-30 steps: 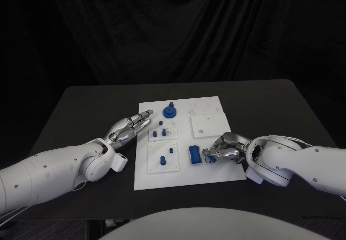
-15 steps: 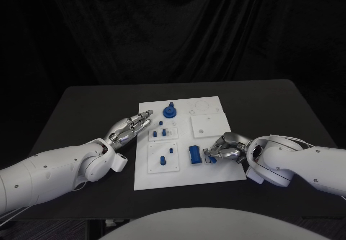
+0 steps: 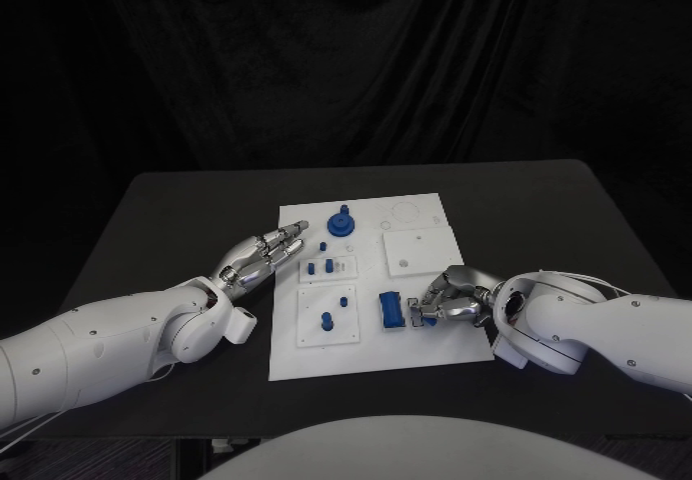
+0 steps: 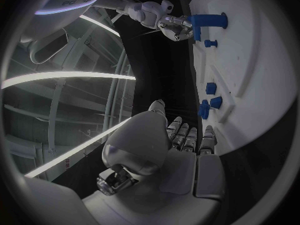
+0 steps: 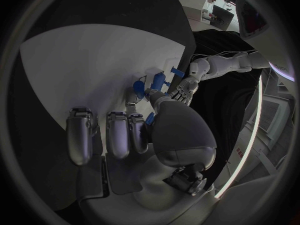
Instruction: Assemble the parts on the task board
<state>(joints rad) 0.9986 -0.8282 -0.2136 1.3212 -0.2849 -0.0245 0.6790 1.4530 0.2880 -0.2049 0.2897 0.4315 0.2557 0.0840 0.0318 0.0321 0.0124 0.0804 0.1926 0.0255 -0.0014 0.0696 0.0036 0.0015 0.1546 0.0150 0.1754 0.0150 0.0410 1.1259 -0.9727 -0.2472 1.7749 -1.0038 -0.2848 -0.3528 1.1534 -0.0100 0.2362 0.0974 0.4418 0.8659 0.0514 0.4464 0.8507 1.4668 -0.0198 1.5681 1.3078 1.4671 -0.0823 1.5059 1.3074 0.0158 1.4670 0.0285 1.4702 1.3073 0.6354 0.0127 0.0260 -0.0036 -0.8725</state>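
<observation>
Right robot hand (image 3: 450, 300) pinching small blue part (image 3: 420, 317), just beside upright blue block (image 3: 389, 308) on task board (image 3: 433, 350). Left robot hand (image 3: 267, 252) open, farther off.

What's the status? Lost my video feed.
Left hand open, fingers straight, at the white board's left edge. Right hand pinching a small blue part beside the blue block. Nothing in the way.

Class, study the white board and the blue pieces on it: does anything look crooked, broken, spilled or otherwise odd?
Nothing stands out. The white board lies flat and whole on the table, and the blue pieces sit in its panels. The right robot hand is at a blue block; the left robot hand lies open beside the board.
</observation>
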